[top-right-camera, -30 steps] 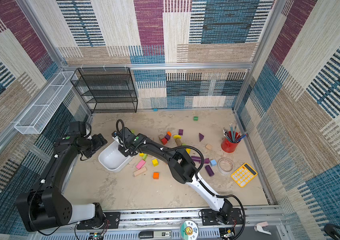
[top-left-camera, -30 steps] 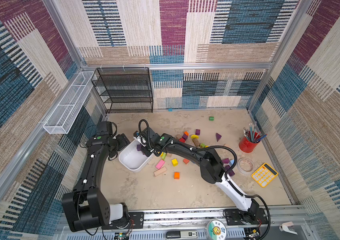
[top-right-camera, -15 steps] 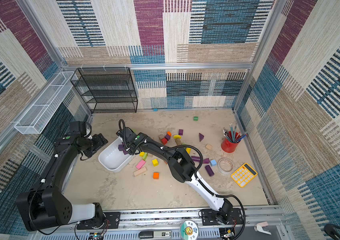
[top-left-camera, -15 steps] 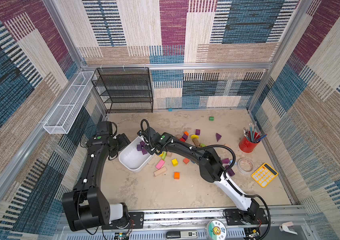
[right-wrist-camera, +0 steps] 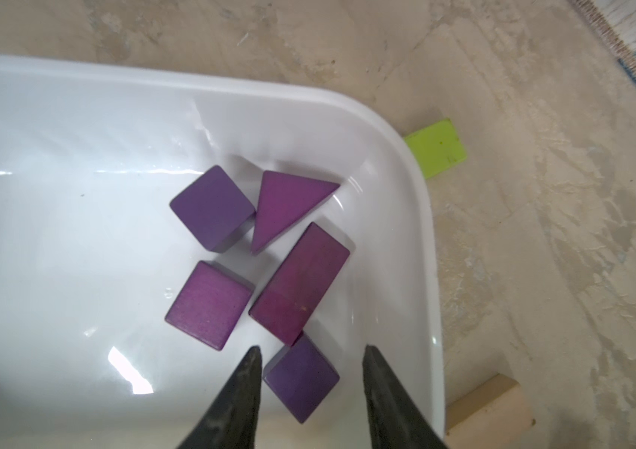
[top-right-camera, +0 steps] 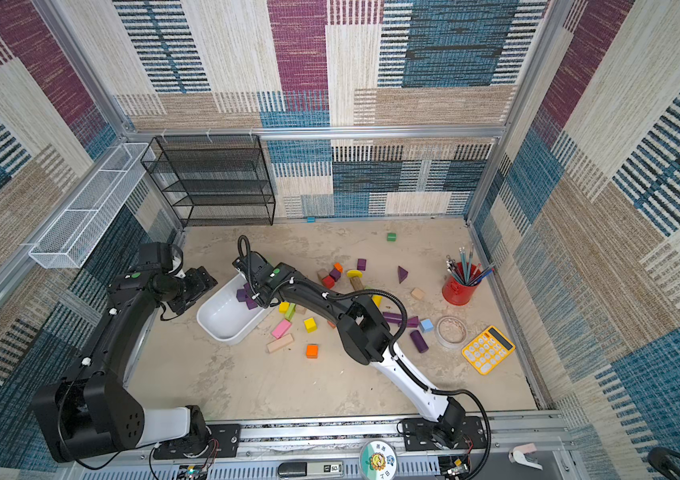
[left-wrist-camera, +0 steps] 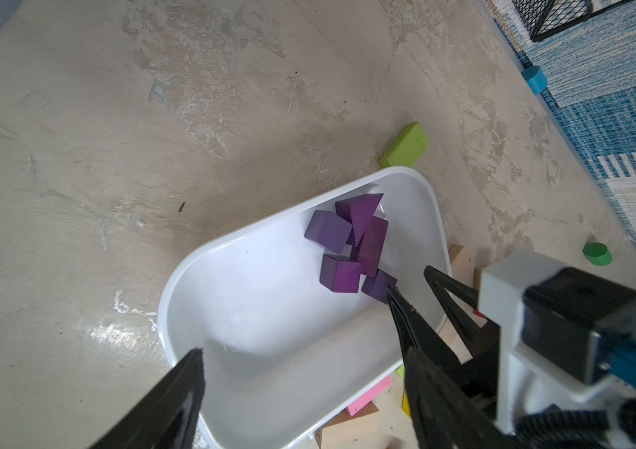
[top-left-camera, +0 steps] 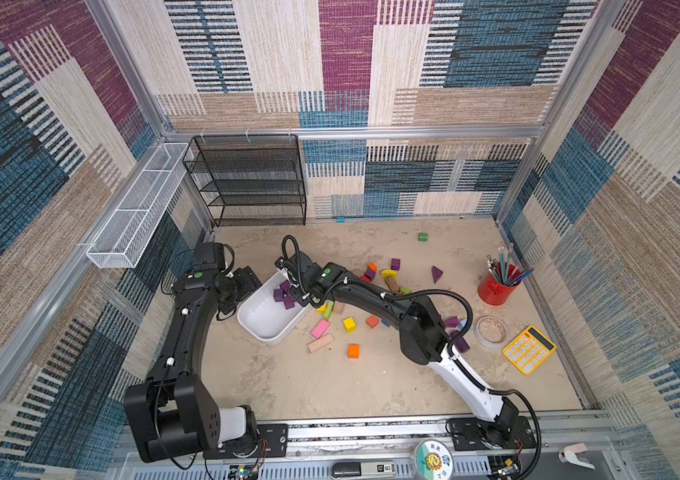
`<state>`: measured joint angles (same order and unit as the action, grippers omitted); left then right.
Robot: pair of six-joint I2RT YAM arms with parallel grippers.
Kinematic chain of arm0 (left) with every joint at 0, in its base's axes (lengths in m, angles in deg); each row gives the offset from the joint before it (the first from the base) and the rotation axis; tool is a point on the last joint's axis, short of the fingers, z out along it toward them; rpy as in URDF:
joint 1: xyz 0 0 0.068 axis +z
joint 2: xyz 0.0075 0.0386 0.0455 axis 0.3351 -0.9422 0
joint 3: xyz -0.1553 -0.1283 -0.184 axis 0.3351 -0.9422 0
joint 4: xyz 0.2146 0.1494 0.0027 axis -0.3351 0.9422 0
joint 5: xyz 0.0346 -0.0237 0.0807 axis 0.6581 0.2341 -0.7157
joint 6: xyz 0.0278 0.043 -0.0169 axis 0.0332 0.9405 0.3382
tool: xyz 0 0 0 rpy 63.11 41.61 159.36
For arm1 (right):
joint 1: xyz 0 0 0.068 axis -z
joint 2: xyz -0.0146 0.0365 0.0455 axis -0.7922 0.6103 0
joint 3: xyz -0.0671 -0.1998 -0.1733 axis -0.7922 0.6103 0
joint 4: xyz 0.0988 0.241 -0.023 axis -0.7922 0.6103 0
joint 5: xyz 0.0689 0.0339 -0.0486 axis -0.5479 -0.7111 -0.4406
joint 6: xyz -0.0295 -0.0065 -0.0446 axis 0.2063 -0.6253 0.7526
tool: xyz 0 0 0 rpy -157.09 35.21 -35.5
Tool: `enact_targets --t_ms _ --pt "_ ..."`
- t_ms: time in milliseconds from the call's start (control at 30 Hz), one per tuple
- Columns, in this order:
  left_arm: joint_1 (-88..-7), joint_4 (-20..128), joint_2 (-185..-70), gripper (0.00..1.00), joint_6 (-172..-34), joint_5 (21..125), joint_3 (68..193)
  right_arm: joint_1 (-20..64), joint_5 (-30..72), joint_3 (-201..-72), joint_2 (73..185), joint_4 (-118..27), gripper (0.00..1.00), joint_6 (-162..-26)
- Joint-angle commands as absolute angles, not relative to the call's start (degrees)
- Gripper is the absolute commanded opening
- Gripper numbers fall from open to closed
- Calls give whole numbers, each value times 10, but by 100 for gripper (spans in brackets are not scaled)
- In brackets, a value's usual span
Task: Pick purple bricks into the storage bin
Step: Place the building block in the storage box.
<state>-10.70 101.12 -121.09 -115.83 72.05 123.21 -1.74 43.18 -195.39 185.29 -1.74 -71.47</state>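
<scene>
**Right jaws parted over the storage bin, five purple bricks inside.**

Down my right wrist view, the right gripper (right-wrist-camera: pixel 310 347) hangs low inside the storage bin (right-wrist-camera: pixel 425 217), jaws apart and gripping nothing. A small purple cube (right-wrist-camera: pixel 302 379) lies on the bin floor between them, with a clear gap on one side. Bunched right beside it are the oblong brick (right-wrist-camera: pixel 300 280), the wedge (right-wrist-camera: pixel 289 202) and two bigger cubes (right-wrist-camera: pixel 213 208) (right-wrist-camera: pixel 209 303). My left gripper (left-wrist-camera: pixel 293 319) is spread wide and empty over the bin, away from the bricks, one finger (left-wrist-camera: pixel 188 373) outside the rim. Out on the table in a top view, a loose purple cube (top-right-camera: pixel 361 264), a purple pyramid (top-right-camera: pixel 402 274) and a purple cylinder (top-right-camera: pixel 418 341) lie well apart from the bin. A lime block (right-wrist-camera: pixel 434 149) sits just outside the bin's corner.
</scene>
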Motion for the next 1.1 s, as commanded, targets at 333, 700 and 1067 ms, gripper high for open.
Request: enact_targets --t_ms 333,700,1067 --pt "-107 998 -1213 82 -1162 753 1232 -9 469 -1935 1789 -57 51 -716" --pt "-119 992 -1217 81 -1154 779 1230 20 469 -1857 1732 -99 52 -729" --pt "-170 984 -1211 81 -1140 785 1227 58 472 -1766 1682 -160 53 -773"
